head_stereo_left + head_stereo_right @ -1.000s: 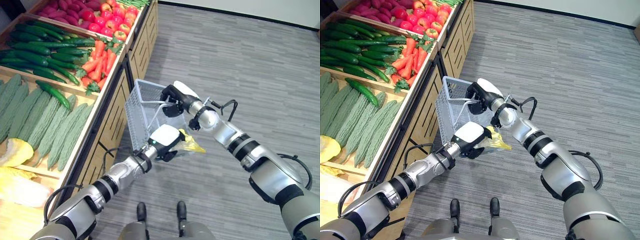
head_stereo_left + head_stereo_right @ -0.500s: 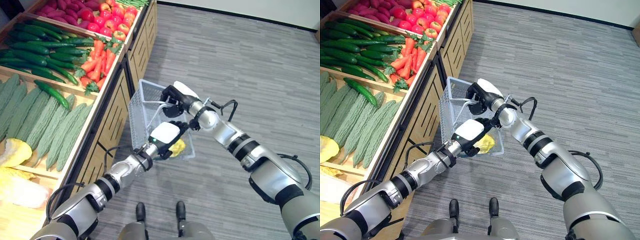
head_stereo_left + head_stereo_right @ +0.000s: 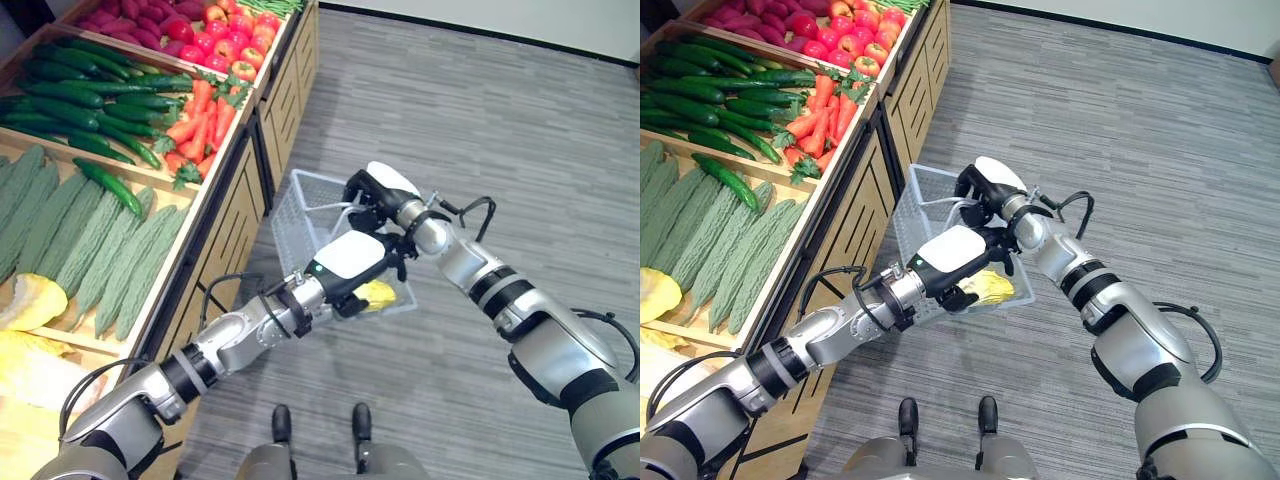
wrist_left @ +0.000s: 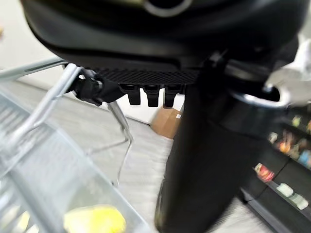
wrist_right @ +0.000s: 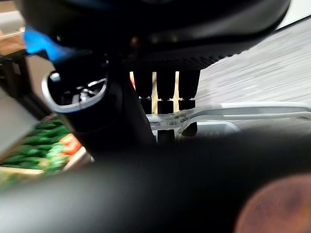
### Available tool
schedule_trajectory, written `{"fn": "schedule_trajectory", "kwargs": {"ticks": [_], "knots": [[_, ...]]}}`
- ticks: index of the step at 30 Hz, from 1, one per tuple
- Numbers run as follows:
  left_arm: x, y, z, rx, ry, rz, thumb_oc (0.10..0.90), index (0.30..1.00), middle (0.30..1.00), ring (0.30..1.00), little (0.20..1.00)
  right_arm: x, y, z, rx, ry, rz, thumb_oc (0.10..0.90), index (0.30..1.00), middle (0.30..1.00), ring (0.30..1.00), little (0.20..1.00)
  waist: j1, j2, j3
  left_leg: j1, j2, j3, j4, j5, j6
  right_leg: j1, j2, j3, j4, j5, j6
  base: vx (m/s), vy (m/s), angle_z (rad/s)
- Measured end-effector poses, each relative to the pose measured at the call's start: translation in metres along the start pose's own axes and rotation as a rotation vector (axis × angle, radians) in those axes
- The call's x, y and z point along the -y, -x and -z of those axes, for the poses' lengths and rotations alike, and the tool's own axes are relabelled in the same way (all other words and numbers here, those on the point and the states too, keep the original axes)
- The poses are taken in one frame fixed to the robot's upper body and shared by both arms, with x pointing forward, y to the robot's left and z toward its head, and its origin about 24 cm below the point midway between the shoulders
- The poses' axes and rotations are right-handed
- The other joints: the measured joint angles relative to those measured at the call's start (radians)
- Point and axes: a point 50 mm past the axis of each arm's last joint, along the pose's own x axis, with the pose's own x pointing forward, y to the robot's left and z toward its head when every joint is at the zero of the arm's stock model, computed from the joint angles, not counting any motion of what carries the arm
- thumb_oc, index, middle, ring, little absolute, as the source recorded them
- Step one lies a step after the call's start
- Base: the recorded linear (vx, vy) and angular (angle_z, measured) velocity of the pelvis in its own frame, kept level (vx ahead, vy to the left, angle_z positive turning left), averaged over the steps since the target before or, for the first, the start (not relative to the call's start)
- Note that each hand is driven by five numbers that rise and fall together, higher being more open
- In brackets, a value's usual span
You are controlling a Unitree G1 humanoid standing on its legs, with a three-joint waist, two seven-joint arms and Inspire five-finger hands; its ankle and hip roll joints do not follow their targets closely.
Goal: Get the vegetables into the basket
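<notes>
A plastic basket (image 3: 296, 212) hangs beside the wooden produce stand, and my right hand (image 3: 367, 193) is shut on its handle (image 5: 233, 112). My left hand (image 3: 350, 262), white-covered on its back, reaches in over the basket's near rim. A yellow vegetable (image 3: 380, 294) lies in the basket right beside the left hand's dark fingers (image 3: 343, 300). In the left wrist view the yellow vegetable (image 4: 95, 219) rests on the mesh, apart from the fingers (image 4: 151, 95), which hold nothing.
The stand's bins at the left hold cucumbers (image 3: 70, 110), carrots (image 3: 200, 115), bitter gourds (image 3: 90, 240), red fruit (image 3: 225, 40) and pale yellow cabbages (image 3: 30, 300). The stand's wooden front (image 3: 215, 245) runs close by the basket. Grey floor (image 3: 480, 120) spreads to the right.
My left hand carried the yellow vegetable from outside the basket's near side into it and let it go. The basket and right hand shifted a little to the right.
</notes>
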Motion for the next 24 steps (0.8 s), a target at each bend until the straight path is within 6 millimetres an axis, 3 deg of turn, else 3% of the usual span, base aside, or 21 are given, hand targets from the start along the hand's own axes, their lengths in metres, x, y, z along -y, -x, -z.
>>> {"fn": "schedule_trajectory", "kwargs": {"ticks": [8,13,14,17,18,19,24], "knots": [[0.016,0.016,-0.012,0.048,0.616,0.038,0.900,1.000,1.000,1.000,1.000,-0.012,0.015,0.045,-0.159,0.004,-0.016,0.400,0.300,0.300,0.300,0.300,0.002,0.002,0.000,0.003,-0.002,0.001,0.000,0.000,0.000,0.003,-0.002,0.000,0.000,0.000,0.000,0.00,0.000,0.00],[0.024,0.031,-0.019,0.094,0.910,0.036,0.900,1.000,1.000,1.000,1.000,-0.039,0.039,0.074,-0.229,-0.055,-0.059,0.400,0.300,0.300,0.300,0.300,0.010,0.012,0.001,0.020,-0.002,-0.001,0.000,0.000,0.000,0.019,-0.003,-0.001,0.000,0.000,0.001,0.02,0.003,0.00],[0.033,0.045,-0.011,0.054,1.075,0.015,0.900,1.000,1.000,1.000,1.000,-0.052,0.051,0.081,-0.235,-0.089,-0.076,0.400,0.300,0.300,0.300,0.300,0.008,0.024,0.003,0.026,-0.002,-0.002,0.000,0.000,0.000,0.026,-0.002,-0.002,0.000,0.000,0.000,0.00,0.000,0.00],[0.051,0.074,0.012,-0.097,1.219,0.052,0.900,1.000,1.000,1.000,1.000,-0.071,0.074,0.098,-0.263,-0.113,-0.130,0.400,0.300,0.300,0.300,0.300,0.009,0.053,-0.002,0.029,-0.001,-0.005,0.000,0.000,0.000,0.031,-0.002,-0.005,0.000,-0.001,0.000,0.02,-0.002,0.02],[0.053,0.083,0.018,-0.145,1.229,0.054,0.900,1.000,1.000,1.000,1.000,-0.074,0.078,0.101,-0.270,-0.112,-0.140,0.400,0.300,0.300,0.300,0.300,0.008,0.057,-0.002,0.029,-0.002,-0.004,0.000,0.000,0.000,0.031,-0.002,-0.005,0.000,-0.001,0.000,0.00,0.000,0.00],[0.060,0.115,0.038,-0.317,1.197,0.091,0.900,1.000,1.000,1.000,1.000,-0.081,0.093,0.112,-0.299,-0.110,-0.182,0.400,0.300,0.300,0.300,0.300,0.007,0.066,-0.001,0.029,-0.003,-0.004,-0.001,0.001,-0.002,0.031,-0.003,-0.004,0.000,-0.009,-0.005,0.03,-0.007,-0.03],[0.088,0.184,0.071,-0.649,1.185,0.129,0.900,1.000,1.000,1.000,1.000,-0.086,0.133,0.137,-0.356,-0.123,-0.221,0.400,0.300,0.300,0.300,0.300,0.007,0.079,-0.009,0.033,-0.004,-0.005,-0.001,0.001,-0.007,0.036,-0.006,-0.005,-0.001,-0.019,0.000,0.02,-0.002,0.01]]}}
